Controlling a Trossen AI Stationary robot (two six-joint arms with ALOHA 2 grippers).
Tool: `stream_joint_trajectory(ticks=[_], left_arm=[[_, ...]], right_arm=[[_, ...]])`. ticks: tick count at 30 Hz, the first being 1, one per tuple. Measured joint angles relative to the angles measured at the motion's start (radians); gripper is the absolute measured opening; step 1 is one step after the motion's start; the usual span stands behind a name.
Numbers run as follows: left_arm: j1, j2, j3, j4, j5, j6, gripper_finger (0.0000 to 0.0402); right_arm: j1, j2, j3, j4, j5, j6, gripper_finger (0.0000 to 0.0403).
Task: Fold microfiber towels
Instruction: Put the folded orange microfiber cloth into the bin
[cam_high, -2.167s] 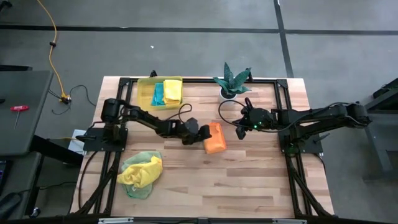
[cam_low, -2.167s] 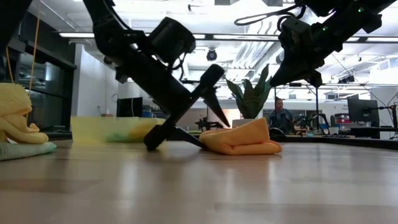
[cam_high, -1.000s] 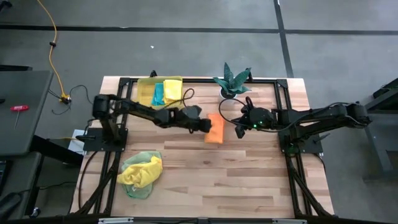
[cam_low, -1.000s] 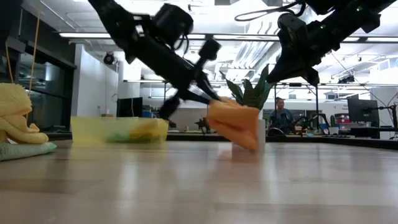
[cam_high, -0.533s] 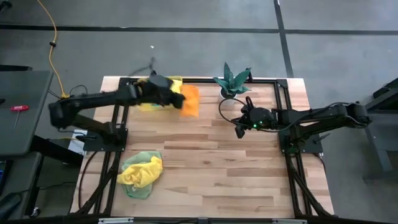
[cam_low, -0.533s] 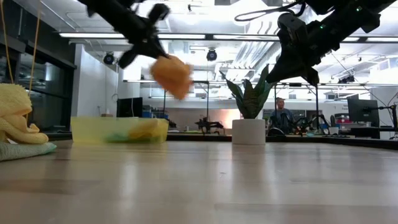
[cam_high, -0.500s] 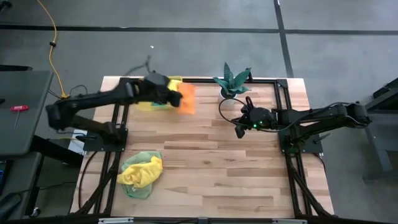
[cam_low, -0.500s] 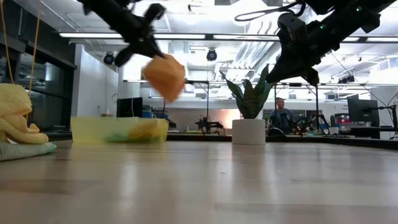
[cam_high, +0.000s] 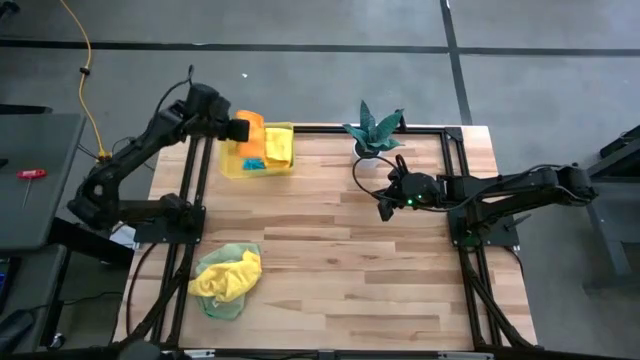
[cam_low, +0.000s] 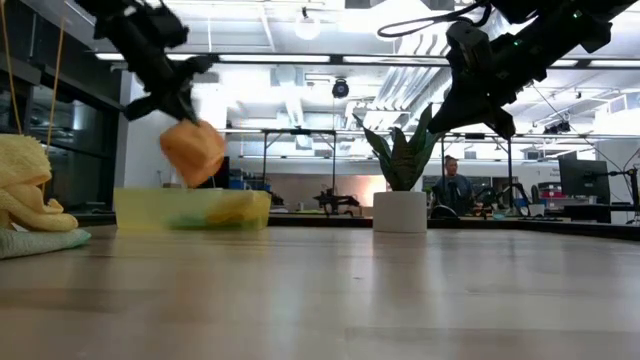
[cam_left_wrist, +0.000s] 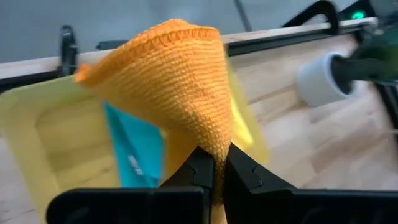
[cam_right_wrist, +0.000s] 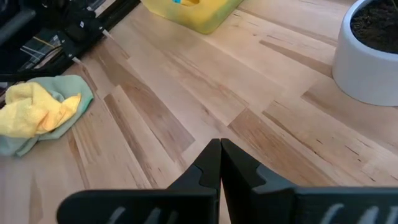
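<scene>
1. The left gripper (cam_high: 240, 130) hangs at about ten o'clock on the table, jaws pinching the folded orange towel (cam_high: 251, 128), which dangles from them in the air.
2. The yellow bin (cam_high: 230, 163) sits directly beneath and slightly toward the table centre from that towel, already holding a blue towel (cam_high: 255, 159) and a yellow towel (cam_high: 277, 146); the drop seems to turn on the orange towel hanging over the bin's outer rim, not its middle.
3. At seven o'clock, a loose yellow towel (cam_high: 224, 273) lies on a green towel (cam_high: 223, 303), unfolded.
4. The potted plant (cam_high: 373, 130) stands at twelve o'clock.
5. The right gripper (cam_high: 384, 212) hovers just right of centre, fingers pressed together, empty, well apart from the bin.
</scene>
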Motion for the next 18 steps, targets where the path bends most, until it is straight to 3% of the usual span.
stream_joint_trajectory(ticks=[6,11,18], left_arm=[[0.116,0.103,-0.012,0.024,0.094,0.055,0.0000],[0.093,0.089,-0.043,0.153,0.146,-0.028,0.0000],[0.073,0.081,-0.170,0.145,0.035,-0.023,0.0000]], right_arm=[[0.000,0.000,0.000,0.002,0.000,0.030,0.0000],[-0.001,0.000,0.000,0.006,0.027,0.034,0.0000],[-0.007,0.000,0.000,0.006,0.047,0.041,0.0000]])
